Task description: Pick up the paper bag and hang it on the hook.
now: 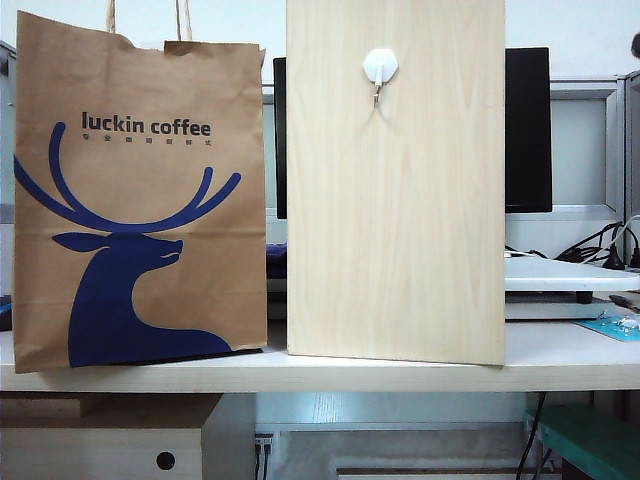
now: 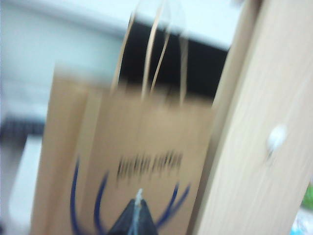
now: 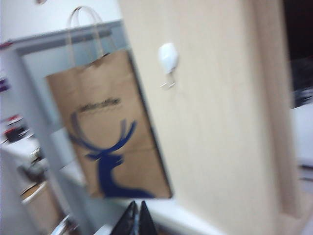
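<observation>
now | paper bag upright, contents unseen | left claw closed | right claw closed

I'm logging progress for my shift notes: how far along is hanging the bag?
Nothing looks done yet. The paper bag stands on the table left of the wooden board, and the hook is bare. In hand: nothing; the left hand and right hand are shut, short of the bag. Left: grasp the handles, lift, hang.

Dark, tapering left hand, right hand
</observation>
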Available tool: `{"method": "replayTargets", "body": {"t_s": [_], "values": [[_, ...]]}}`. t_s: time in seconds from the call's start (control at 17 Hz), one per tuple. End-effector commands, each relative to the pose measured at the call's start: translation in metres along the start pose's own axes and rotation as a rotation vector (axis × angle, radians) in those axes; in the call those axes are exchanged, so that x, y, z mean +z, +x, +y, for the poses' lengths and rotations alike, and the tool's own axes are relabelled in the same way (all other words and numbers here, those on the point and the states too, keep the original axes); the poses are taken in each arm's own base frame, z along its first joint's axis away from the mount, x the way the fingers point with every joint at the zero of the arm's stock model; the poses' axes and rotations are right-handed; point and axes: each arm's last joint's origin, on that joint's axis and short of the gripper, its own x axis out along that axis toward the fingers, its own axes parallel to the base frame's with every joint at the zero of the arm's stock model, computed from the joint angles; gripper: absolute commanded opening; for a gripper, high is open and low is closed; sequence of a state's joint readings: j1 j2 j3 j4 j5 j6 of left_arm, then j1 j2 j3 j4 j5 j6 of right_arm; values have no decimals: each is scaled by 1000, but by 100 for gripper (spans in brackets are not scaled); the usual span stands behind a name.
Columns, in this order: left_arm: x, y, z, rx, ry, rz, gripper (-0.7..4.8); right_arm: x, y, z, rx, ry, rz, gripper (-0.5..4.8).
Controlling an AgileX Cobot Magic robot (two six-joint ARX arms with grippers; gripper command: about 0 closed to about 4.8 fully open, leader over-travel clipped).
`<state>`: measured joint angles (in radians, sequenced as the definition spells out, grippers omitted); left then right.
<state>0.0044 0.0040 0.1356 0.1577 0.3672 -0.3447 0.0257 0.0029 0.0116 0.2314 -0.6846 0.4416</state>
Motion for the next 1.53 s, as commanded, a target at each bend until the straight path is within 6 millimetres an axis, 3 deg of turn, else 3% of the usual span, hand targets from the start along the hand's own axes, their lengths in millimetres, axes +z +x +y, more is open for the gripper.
{"method": "replayTargets", "body": {"t_s": [0.06,0.23,0.53,0.7,0.76,0.94,1.0,1.12,1.53], "values": [[36,2,-11,42,79,-13,-5,1,0,-2,-71,-7,-49,-1],[59,17,-13,39,117,28,-5,1,0,-2,-73,-7,-51,0],[82,83,1,-52,67,194,-5,1,0,-2,-73,-7,-51,0],[94,122,2,-85,142,234,-5,1,0,-2,-62,-8,-48,0],[94,132,-2,-119,180,243,-5,1,0,-1,-58,-6,-47,0],[86,150,-5,-56,220,268,161,1,0,-1,-58,-7,-47,0],[83,155,-3,-59,220,269,164,1,0,-1,-59,-7,-47,0],[84,161,-2,-61,235,217,220,1,0,-1,-59,-7,-47,0],[66,189,10,-56,243,164,214,1,0,-1,-59,-7,-48,0]]}}
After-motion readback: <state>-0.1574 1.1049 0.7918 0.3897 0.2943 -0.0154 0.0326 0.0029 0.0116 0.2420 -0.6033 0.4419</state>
